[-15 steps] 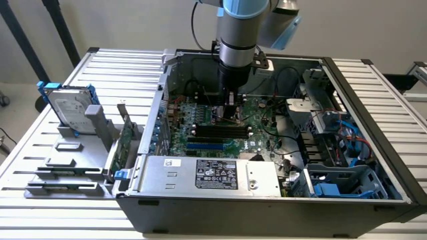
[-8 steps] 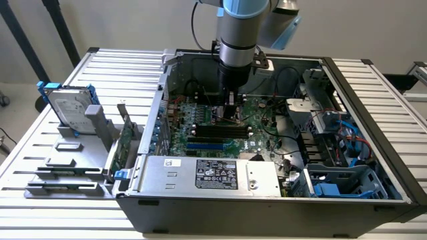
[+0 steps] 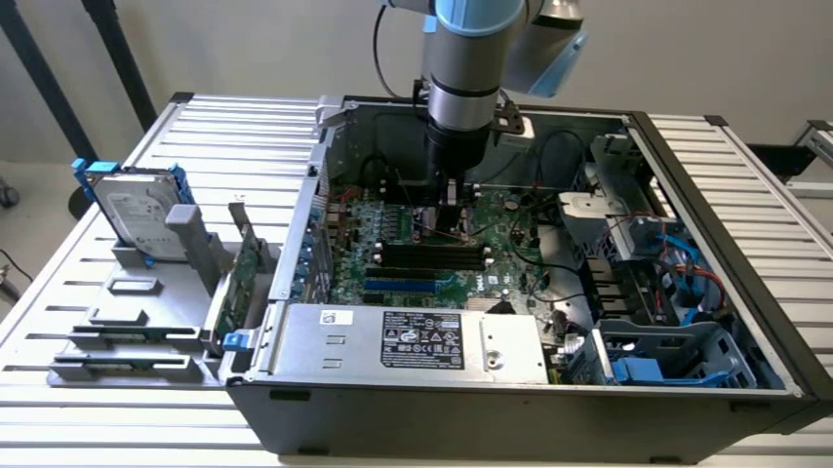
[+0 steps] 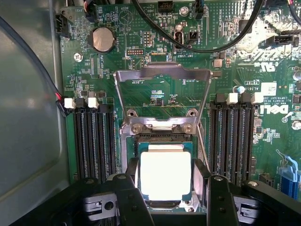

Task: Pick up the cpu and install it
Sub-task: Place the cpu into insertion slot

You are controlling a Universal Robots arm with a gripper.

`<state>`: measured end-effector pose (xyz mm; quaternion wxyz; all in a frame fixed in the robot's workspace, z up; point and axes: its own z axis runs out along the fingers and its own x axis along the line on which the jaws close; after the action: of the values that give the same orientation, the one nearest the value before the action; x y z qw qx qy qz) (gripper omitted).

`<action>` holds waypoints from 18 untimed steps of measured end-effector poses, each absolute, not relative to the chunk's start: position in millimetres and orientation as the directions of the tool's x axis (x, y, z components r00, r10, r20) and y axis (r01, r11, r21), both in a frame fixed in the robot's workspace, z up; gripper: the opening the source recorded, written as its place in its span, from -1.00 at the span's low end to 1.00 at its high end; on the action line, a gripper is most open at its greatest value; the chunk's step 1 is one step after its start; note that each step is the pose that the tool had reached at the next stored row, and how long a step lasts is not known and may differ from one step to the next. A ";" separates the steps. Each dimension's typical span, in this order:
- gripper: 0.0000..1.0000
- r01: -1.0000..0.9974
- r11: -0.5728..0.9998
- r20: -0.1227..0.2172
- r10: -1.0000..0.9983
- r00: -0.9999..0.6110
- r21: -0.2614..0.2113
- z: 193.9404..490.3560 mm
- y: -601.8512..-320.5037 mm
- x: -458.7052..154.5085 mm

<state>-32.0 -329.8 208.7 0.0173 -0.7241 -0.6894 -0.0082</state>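
Two fingers (image 4: pixel 132 170) of the black claw (image 4: pixel 167 165) hold the flat silver-grey square cpu (image 4: pixel 165 176) just above its socket (image 4: pixel 160 139); keep it level.

Behind, a pale plain wall (image 3: pixel 260 49), crossed at the exterior view's left by two dark slanted bars (image 3: pixel 124 58). In front of it, a wide table (image 3: pixel 768 195) of ribbed silver metal slats, reaching to both sides. Beyond the table edge at the exterior view's left, a strip of light grey floor (image 3: pixel 33 229). Lit brightly and evenly, with only soft shadows.
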 end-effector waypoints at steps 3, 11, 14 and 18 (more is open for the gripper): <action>0.09 0.999 -0.049 0.035 0.998 0.049 -0.014 207.5 -329.7 -32.0; 0.09 0.999 -0.049 0.030 0.998 0.049 -0.014 204.6 -328.8 -31.8; 0.09 0.999 -0.049 0.029 0.998 0.049 -0.013 203.6 -328.1 -31.5; 0.09 0.999 -0.049 0.027 0.998 0.049 -0.013 202.0 -327.3 -31.4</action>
<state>-31.4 -327.3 202.0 0.0140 -0.7242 -0.6894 -0.0050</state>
